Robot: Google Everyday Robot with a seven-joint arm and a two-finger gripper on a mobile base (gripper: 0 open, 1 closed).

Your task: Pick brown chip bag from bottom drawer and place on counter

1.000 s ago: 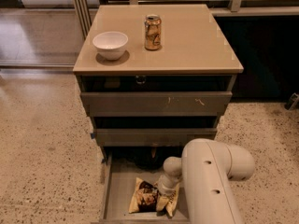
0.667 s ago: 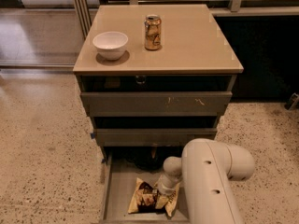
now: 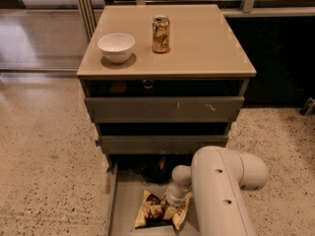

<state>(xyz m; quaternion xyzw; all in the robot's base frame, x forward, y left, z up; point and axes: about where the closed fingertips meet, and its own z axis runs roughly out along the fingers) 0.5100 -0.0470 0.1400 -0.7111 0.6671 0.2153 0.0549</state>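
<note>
The step in hand is the pick: the bottom drawer (image 3: 123, 203) stands pulled out at the foot of the cabinet, and the brown chip bag (image 3: 153, 213) lies flat on its grey floor, toward the right side, crinkled, with its dark centre facing up. The white arm (image 3: 221, 195) reaches down from the right, and its gripper (image 3: 173, 206) sits low in the drawer at the bag's right-hand part, seemingly on or just above it. The wrist hides the tip, but the gripper has just closed; whether it is clamped on the bag cannot be told. The two upper drawers (image 3: 165, 109) are nearly shut, their fronts overhanging the back of the open one. Up on the worktop (image 3: 206, 38) a white bowl (image 3: 116, 46) and a gold-brown can (image 3: 160, 34) stand on the left half, leaving bare surface to the right and front. The next move likely calls for a firm hold on the thin, slippery bag, then a straight lift out of the drawer, swinging forward clear of the upper fronts and the worktop's edge before setting the bag down away from bowl and can.
</note>
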